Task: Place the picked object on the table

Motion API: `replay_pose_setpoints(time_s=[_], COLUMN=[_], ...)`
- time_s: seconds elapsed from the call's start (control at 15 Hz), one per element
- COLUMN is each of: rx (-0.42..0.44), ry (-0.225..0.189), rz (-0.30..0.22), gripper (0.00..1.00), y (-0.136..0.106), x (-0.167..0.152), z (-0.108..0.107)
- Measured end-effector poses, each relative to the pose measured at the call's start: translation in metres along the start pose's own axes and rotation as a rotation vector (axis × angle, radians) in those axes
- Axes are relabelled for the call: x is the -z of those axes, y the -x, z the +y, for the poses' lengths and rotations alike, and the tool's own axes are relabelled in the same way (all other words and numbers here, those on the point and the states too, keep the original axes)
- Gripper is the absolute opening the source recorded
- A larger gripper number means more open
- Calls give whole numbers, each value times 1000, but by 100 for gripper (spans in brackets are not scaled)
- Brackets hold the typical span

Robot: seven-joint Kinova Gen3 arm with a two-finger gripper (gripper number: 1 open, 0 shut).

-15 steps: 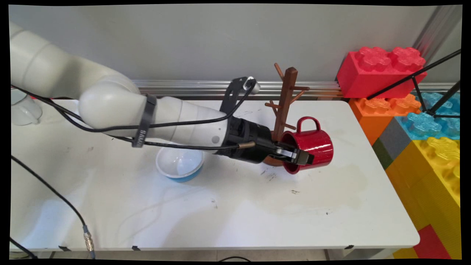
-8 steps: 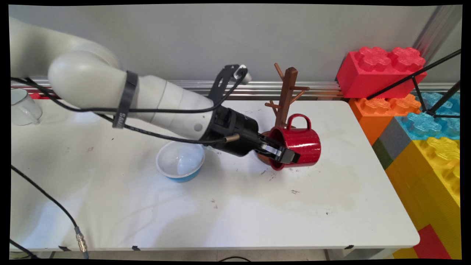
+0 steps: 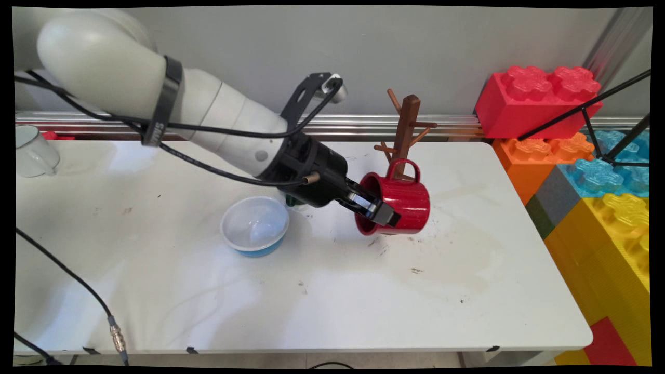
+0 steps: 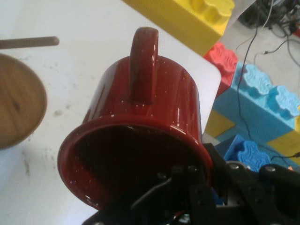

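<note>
end effector [image 3: 375,209]: clamped on the rim of the red mug [image 3: 397,200] — one finger inside the mouth, the other outside on the wall; nearly closed, only the rim between them.
mug: held on its side, clear of the bench [image 3: 332,291], mouth toward the arm, base away from it, handle [image 3: 402,167] uppermost. Rim grip leaves the handle free — nothing of the end effector near the loop.
mug vs mug tree: mug sits just in front of the wooden mug tree [image 3: 406,132], its handle overlapping the lower trunk in the main view; cannot tell if they touch. Pegs above it all bare.
hand view: mug [image 4: 140,140] fills the frame, handle [image 4: 143,61] pointing up; the tree's round base [image 4: 18,108] lies to its left on the bench, one peg [image 4: 28,42] across the top left corner. Mug looks apart from the base here.
bowl [image 3: 254,226]: white with blue outside, on the bench well left of the mug tree, under the arm's wrist, upright, empty.
pale cup [image 3: 31,150]: far left of the mug tree at the bench's back edge, untouched.
toy bricks [image 3: 537,98]: big coloured stack off the bench end, right of the mug tree.
</note>
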Motion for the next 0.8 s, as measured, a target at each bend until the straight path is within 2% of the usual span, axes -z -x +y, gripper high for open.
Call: replay_pose_setpoints(time_s=[0.47,0.8], rx=[13,-1], ry=[-65,-99], rz=[-150,-234], gripper=[0,0], y=[-17,-31], x=[21,25], z=[1,4])
